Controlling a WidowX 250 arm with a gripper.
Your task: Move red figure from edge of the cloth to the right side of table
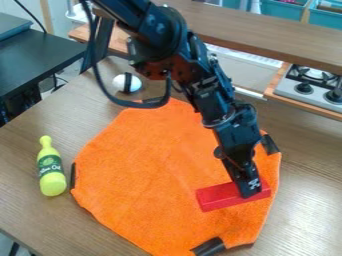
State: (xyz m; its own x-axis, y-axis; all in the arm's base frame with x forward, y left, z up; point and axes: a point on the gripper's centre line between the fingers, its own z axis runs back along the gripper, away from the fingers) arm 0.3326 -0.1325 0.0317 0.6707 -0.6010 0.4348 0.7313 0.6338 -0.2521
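Robot lab: black arm (217, 102) over table (304, 200), stove (289, 89) (toy kitchen, seemingly) behind.

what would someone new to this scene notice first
Probably the big orange cloth spread over the wooden table, its bright colour standing out. Next, the black robot arm slanting down from the top edge, its hand at the red block near the cloth's right edge. The yellow-green bottle stands out too, on the table left of the cloth.
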